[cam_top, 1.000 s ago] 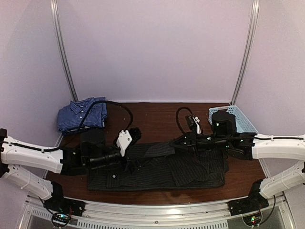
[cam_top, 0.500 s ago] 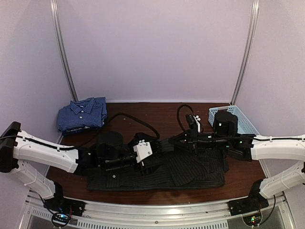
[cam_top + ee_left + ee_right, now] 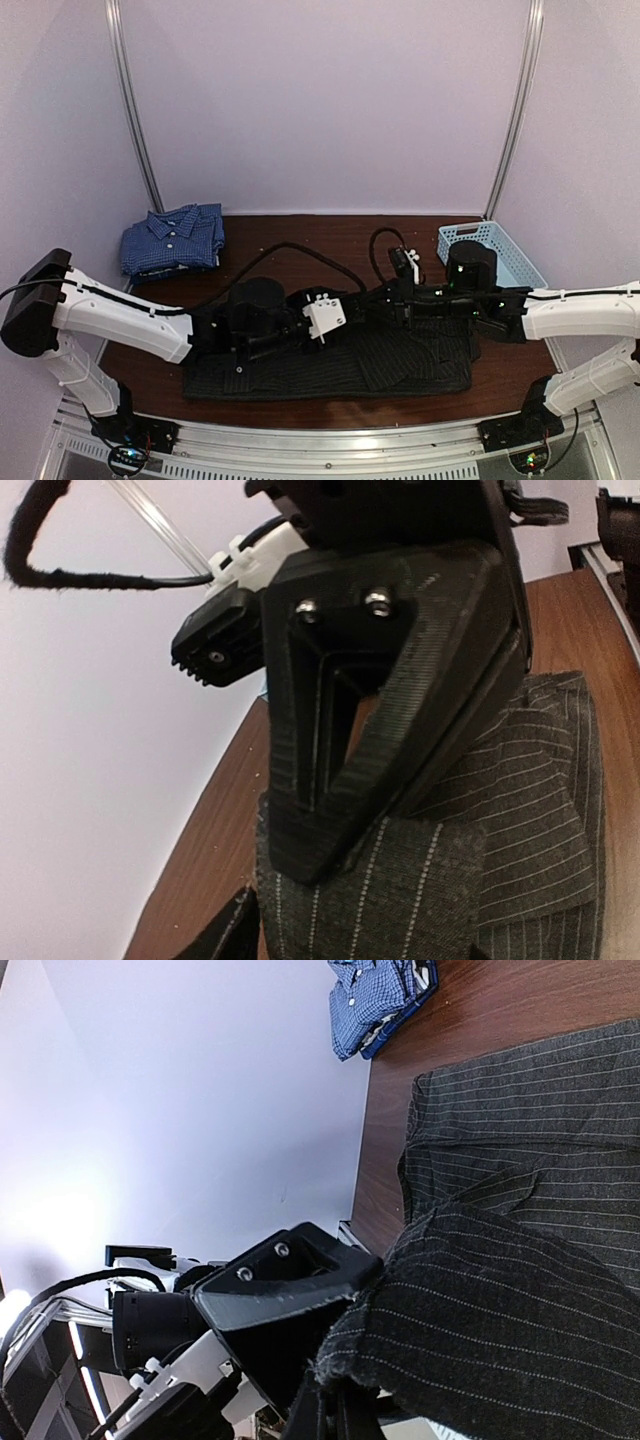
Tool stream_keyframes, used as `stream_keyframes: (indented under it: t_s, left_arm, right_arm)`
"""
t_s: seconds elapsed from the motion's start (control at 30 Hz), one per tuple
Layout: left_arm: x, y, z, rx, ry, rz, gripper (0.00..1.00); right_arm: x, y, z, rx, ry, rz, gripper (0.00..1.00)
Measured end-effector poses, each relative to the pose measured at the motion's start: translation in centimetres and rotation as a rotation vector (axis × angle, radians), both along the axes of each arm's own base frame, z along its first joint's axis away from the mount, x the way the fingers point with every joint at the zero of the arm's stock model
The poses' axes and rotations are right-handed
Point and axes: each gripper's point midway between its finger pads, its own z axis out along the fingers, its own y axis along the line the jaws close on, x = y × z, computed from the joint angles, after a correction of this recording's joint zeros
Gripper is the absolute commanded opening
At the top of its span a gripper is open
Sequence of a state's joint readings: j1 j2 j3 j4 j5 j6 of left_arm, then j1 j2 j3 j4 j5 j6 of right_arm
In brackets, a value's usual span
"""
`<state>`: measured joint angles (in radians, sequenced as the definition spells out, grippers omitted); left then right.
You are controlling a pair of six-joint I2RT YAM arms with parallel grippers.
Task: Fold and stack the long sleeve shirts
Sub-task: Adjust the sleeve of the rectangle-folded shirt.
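Note:
The black pinstriped long sleeve shirt (image 3: 400, 365) lies spread along the table's front. My right gripper (image 3: 380, 298) is shut on a bunched fold of it (image 3: 520, 1310), and that fold sits a little above the rest. My left gripper (image 3: 352, 308) has come nose to nose with the right one, and the held flap (image 3: 380, 900) hangs right in front of it. The left wrist view shows the right gripper's fingers (image 3: 400, 680) and, at the bottom edge, my left fingertips, open on either side of the flap. The blue checked shirt (image 3: 172, 240) lies folded at the back left.
A light blue plastic basket (image 3: 500, 252) stands at the back right, just behind the right arm. Black cables arch over the table's middle (image 3: 300, 250). Pale walls close in the back and both sides.
My left arm has moved right over the black shirt, from left of its middle to the right gripper. The right gripper kept its hold and barely moved.

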<state>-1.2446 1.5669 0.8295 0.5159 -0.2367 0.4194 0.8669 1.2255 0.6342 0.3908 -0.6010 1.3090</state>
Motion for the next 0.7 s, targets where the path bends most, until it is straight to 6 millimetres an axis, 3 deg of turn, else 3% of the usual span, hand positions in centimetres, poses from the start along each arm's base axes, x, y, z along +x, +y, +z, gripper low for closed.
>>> stream_keyframes:
  t_s: [0.17,0.23,0.33,0.53,0.7]
  left_arm:
    - [0.0,-0.2,0.3,-0.015,0.004,0.012,0.25]
    - [0.2,-0.2,0.4,-0.021,0.018,0.027,0.1]
    - [0.7,-0.4,0.6,-0.024,0.048,0.059,0.0]
    - [1.6,-0.5,1.0,-0.026,0.117,0.127,0.0]
    - [3.1,0.0,1.1,-0.024,0.227,0.183,0.0]
  right_arm:
    - [0.1,-0.1,-0.1,0.009,-0.004,-0.003,0.02]
    - [0.1,-0.1,-0.3,0.007,-0.002,-0.004,0.1]
    - [0.4,-0.4,-0.7,-0.003,-0.002,-0.01,0.27]
    - [0.9,-1.2,-1.9,-0.091,-0.023,-0.027,0.57]
    - [1.2,-3.6,-1.4,-0.158,-0.068,-0.065,0.68]
